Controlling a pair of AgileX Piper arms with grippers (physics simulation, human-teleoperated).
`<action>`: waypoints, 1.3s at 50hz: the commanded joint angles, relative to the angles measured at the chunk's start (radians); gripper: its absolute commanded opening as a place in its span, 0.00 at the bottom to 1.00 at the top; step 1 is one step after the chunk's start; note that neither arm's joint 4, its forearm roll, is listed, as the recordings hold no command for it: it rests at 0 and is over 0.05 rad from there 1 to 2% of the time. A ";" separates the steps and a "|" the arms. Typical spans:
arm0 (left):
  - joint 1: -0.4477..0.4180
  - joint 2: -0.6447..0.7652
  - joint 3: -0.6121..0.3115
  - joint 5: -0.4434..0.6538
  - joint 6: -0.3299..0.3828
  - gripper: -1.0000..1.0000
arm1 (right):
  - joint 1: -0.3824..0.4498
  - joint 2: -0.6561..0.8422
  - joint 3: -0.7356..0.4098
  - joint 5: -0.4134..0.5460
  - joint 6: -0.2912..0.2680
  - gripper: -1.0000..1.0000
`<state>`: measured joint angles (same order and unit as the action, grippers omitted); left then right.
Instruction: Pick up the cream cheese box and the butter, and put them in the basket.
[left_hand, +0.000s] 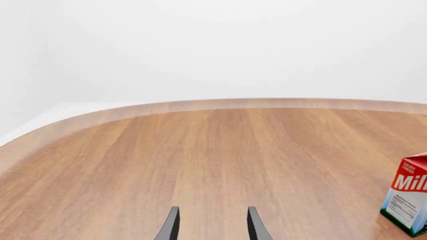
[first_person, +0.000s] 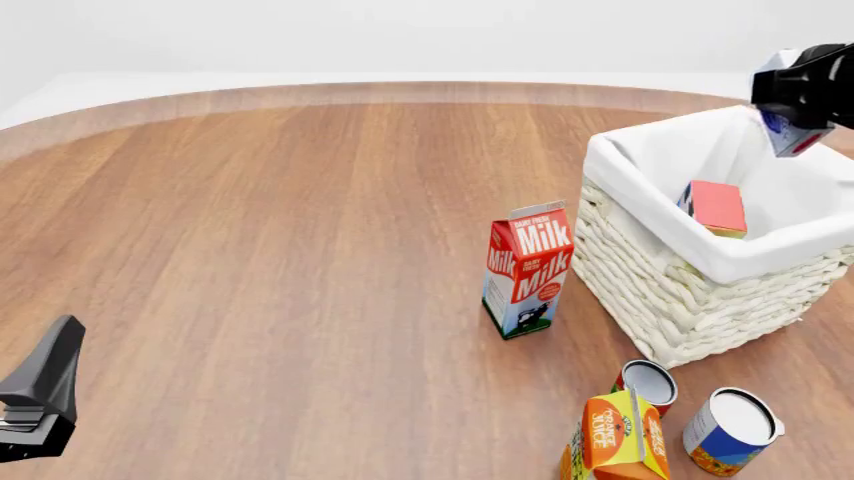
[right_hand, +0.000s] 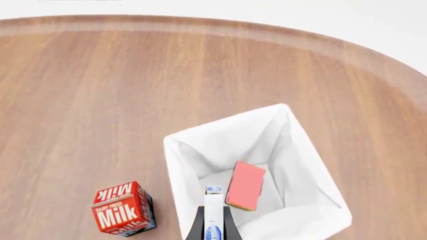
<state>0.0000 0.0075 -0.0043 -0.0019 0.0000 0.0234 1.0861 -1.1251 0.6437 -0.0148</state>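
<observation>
The basket stands at the right of the table, lined with white cloth. The butter lies inside it, leaning against the liner, and shows as a red-orange slab in the right wrist view. My right gripper hovers above the basket's far right corner, shut on the cream cheese box, a thin white box with blue markings held edge-on between the fingers over the basket's opening. My left gripper rests low at the near left, open with nothing between its fingers.
A red-and-white milk carton stands just left of the basket and appears in both wrist views. An orange juice carton and two cans crowd the near right.
</observation>
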 joint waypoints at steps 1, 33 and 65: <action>0.000 0.000 0.000 0.000 0.000 1.00 | -0.013 0.007 -0.012 -0.008 0.014 0.00; 0.000 0.000 0.000 0.000 0.000 1.00 | -0.005 0.088 0.012 -0.087 0.036 0.00; 0.000 0.000 0.000 0.000 0.000 1.00 | 0.017 0.147 0.066 -0.163 0.042 0.00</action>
<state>0.0000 0.0075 -0.0043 -0.0019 0.0000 0.0342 1.2288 -1.0693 0.4994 0.0173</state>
